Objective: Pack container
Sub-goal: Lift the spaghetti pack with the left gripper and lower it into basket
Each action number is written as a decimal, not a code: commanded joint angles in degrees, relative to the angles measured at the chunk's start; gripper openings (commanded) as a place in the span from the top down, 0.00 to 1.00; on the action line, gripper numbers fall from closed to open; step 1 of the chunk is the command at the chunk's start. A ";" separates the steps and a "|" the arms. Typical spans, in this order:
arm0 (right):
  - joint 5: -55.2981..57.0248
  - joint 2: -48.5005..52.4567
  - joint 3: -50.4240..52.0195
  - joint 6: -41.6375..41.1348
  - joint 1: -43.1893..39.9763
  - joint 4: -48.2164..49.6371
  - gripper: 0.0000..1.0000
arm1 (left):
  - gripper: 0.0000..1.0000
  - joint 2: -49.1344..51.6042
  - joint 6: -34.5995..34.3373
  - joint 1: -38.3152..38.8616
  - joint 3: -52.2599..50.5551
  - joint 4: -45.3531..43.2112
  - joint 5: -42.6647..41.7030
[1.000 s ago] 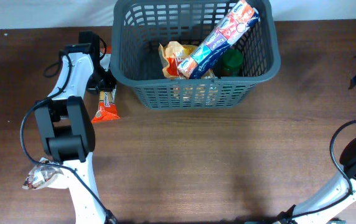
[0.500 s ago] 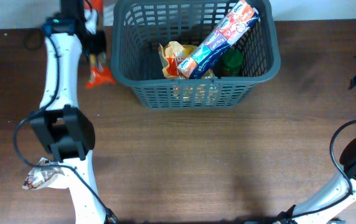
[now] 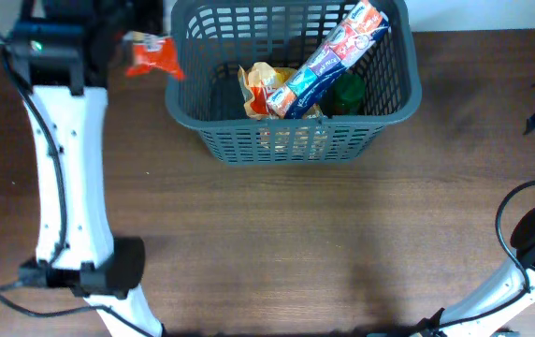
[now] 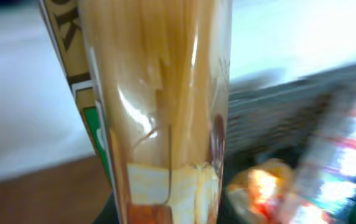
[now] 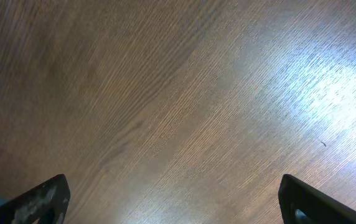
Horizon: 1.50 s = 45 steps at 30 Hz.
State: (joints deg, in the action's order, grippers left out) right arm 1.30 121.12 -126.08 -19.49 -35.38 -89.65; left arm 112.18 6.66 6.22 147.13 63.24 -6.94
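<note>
We see the left gripper (image 3: pixel 122 39) clamped on a spaghetti pack (image 3: pixel 153 58), upper left of overhead, just beside the container (image 3: pixel 291 140) at top centre. Right gripper (image 5: pixel 172 202): fingers wide apart over the wooden table (image 5: pixel 165 93).

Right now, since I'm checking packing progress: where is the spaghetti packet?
In the overhead view the spaghetti packet hangs in the left gripper, beside the far-left corner of the basket.

white left arm (image 3: pixel 76 159), black joints (image 3: pixel 108 267), thin black cable (image 3: pixel 57 187), green light (image 3: pixel 36 46); scuffed black right claw (image 5: pixel 177 200)
</note>
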 commanded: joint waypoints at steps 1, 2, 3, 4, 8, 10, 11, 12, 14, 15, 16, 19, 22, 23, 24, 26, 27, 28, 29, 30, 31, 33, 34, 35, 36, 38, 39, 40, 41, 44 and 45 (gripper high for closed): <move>0.70 -0.74 0.48 -0.55 0.15 0.13 0.01 | 0.98 -2.97 5.68 4.07 1.97 -2.36 -1.66; 0.70 -0.74 0.48 -0.55 0.15 0.13 0.01 | 0.98 -2.78 5.68 5.03 1.95 -2.43 -1.66; 0.72 -0.74 0.48 -0.55 0.15 0.13 0.02 | 0.98 -2.34 5.70 5.90 1.95 -2.43 -1.66; 0.70 -0.74 0.48 -0.55 0.15 0.13 0.01 | 0.98 -1.86 5.68 6.60 1.88 -2.38 -1.68; 0.70 -0.74 0.48 -0.55 0.15 0.13 0.01 | 0.98 1.16 5.68 8.74 1.79 -2.38 -2.34; 0.72 -0.74 0.48 -0.55 0.15 0.13 0.01 | 0.98 2.84 5.68 9.49 1.79 -2.38 -4.17; 0.70 -0.74 0.48 -0.55 0.15 0.13 0.01 | 0.98 3.93 5.68 9.94 1.79 -2.40 -5.42; 0.72 -0.74 0.48 -0.55 0.15 0.13 0.01 | 0.98 4.85 5.68 10.29 1.79 -2.40 -6.08; 0.70 -0.74 0.48 -0.55 0.15 0.13 0.01 | 0.98 6.67 5.68 11.04 1.79 -2.38 -6.45; 0.70 -0.74 0.48 -0.55 0.15 0.13 0.01 | 0.98 7.58 5.68 11.39 1.79 -2.38 -6.43; 0.72 -0.74 0.48 -0.55 0.15 0.13 0.01 | 0.98 8.63 5.68 11.76 1.79 -2.38 -6.45; 0.72 -0.74 0.48 -0.55 0.15 0.13 0.01 | 0.98 11.17 5.66 12.59 1.79 -2.05 -6.47; 0.70 -0.74 0.48 -0.55 0.15 0.13 0.01 | 0.98 13.51 5.66 13.18 1.79 -0.87 -7.32; 0.70 -0.74 0.48 -0.55 0.15 0.13 0.01 | 0.98 14.10 5.66 13.35 1.77 -0.31 -7.34; 0.72 -0.74 0.48 -0.55 0.15 0.13 0.01 | 0.98 14.69 5.66 13.51 1.77 0.24 -7.32; 0.70 -0.74 0.48 -0.55 0.15 0.13 0.01 | 0.98 15.58 5.66 13.66 1.75 1.11 -7.30; 0.72 -0.74 0.48 -0.55 0.15 0.13 0.01 | 0.98 16.28 5.68 13.66 1.73 1.84 -7.26; 0.70 -0.74 0.48 -0.55 0.15 0.13 0.01 | 0.98 16.46 5.66 13.66 1.73 2.38 -7.26; 0.70 -0.74 0.48 -0.55 0.15 0.13 0.01 | 0.98 16.92 5.68 13.66 1.73 2.97 -7.23; 0.72 -0.74 0.48 -0.55 0.15 0.13 0.01 | 0.98 17.11 5.68 13.66 1.73 3.69 -7.23; 0.70 -0.74 0.48 -0.55 0.15 0.13 0.01 | 0.98 17.42 5.68 13.64 1.73 4.59 -7.21; 0.72 -0.74 0.48 -0.55 0.15 0.13 0.01 | 0.98 18.12 5.68 13.60 1.73 6.38 -7.19; 0.70 -0.74 0.48 -0.55 0.15 0.13 0.01 | 0.98 18.51 5.68 13.62 1.73 7.28 -7.19; 0.72 -0.74 0.48 -0.55 0.15 0.13 0.01 | 0.98 18.80 5.68 13.60 1.73 7.78 -7.19; 0.70 -0.74 0.48 -0.55 0.15 0.13 0.01 | 0.97 19.02 5.68 13.62 1.73 8.20 -7.17; 0.70 -0.74 0.48 -0.55 0.15 0.13 0.01 | 0.76 19.10 5.68 13.60 1.73 8.41 -7.17; 0.72 -0.74 0.48 -0.55 0.15 0.13 0.01 | 0.26 19.12 5.70 13.62 1.73 8.35 -6.80; 0.70 -0.74 0.48 -0.55 0.15 0.13 0.01 | 0.07 19.10 5.73 13.60 1.73 8.17 -6.27; 0.72 -0.74 0.48 -0.55 0.15 0.13 0.01 | 0.00 19.10 5.73 13.60 1.73 8.00 -5.11; 0.72 -0.74 0.48 -0.55 0.15 0.13 0.01 | 0.01 19.10 5.73 13.60 1.73 7.96 -1.97; 0.70 -0.74 0.48 -0.55 0.15 0.13 0.01 | 0.01 19.10 5.73 13.60 1.73 7.96 -1.31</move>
State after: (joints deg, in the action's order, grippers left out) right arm 1.30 121.12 -126.08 -19.49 -35.38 -89.65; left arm 131.66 11.64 19.86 147.68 71.33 -11.29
